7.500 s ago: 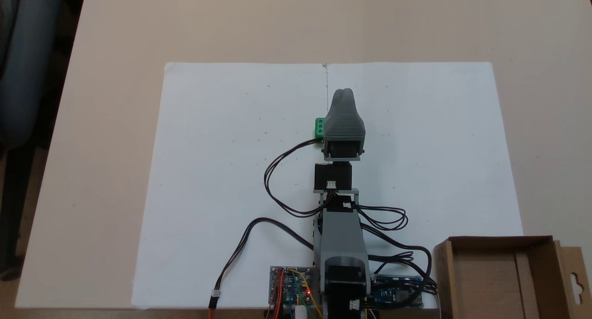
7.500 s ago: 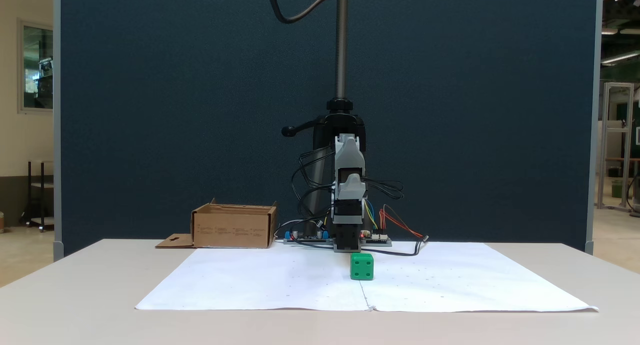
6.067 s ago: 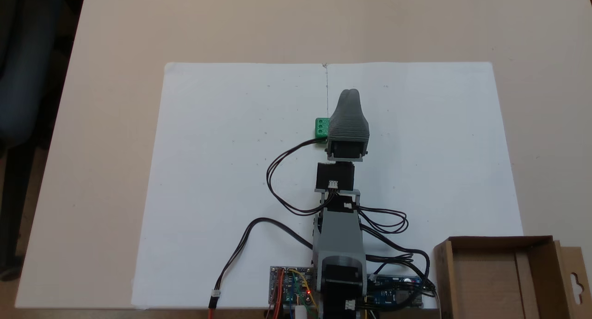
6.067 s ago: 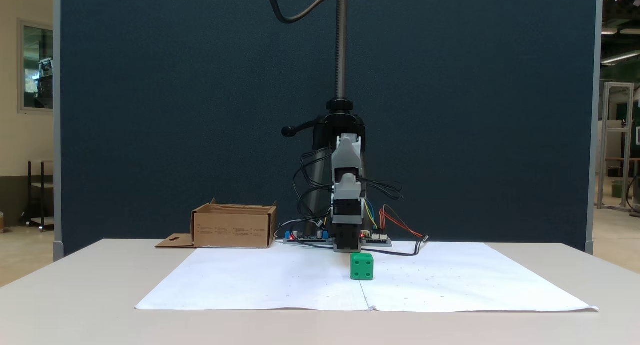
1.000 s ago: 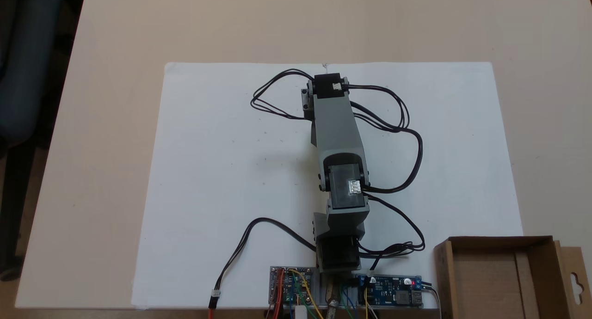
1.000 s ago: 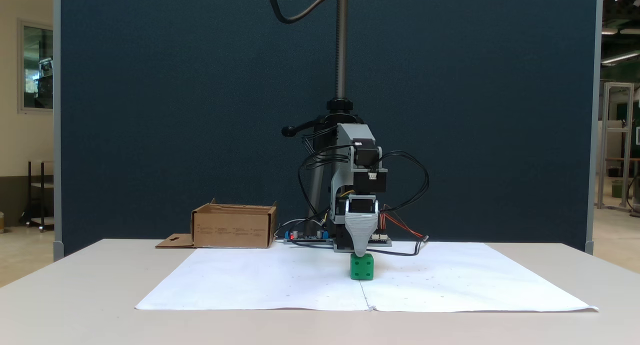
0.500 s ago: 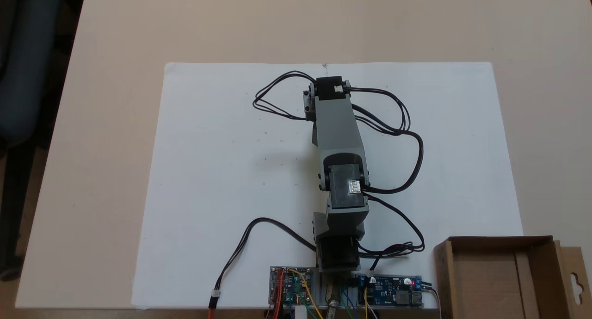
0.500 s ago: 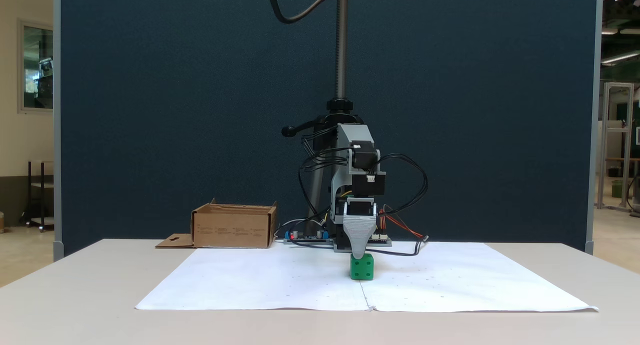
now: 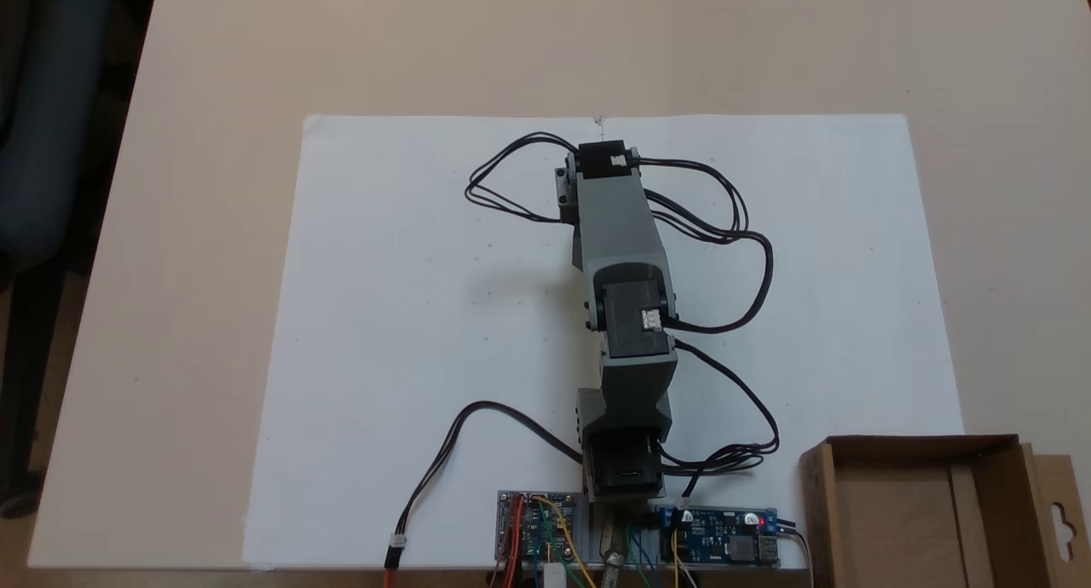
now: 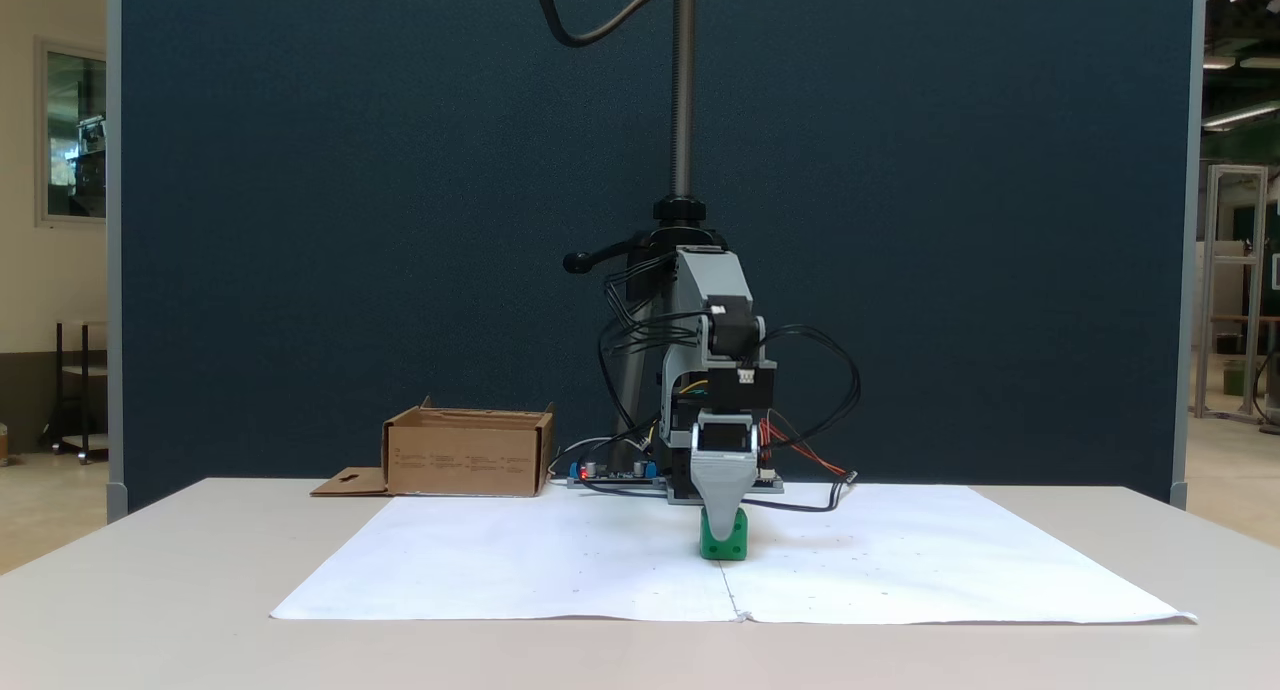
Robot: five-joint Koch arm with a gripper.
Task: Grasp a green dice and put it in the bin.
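Hand (image 10: 724, 531) lowered over green dice (image 10: 724, 547), paper clear around

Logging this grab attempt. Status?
Gripper down over the small green plastic dice on the white paper sheet; jaws' state unreadable. Brown cardboard bin holds nothing visible. Nothing blocking.

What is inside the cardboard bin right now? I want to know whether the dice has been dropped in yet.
The bin shows only its bare cardboard floor from above; its lower part is cut off. The green dice sits on the white paper, under the gripper.
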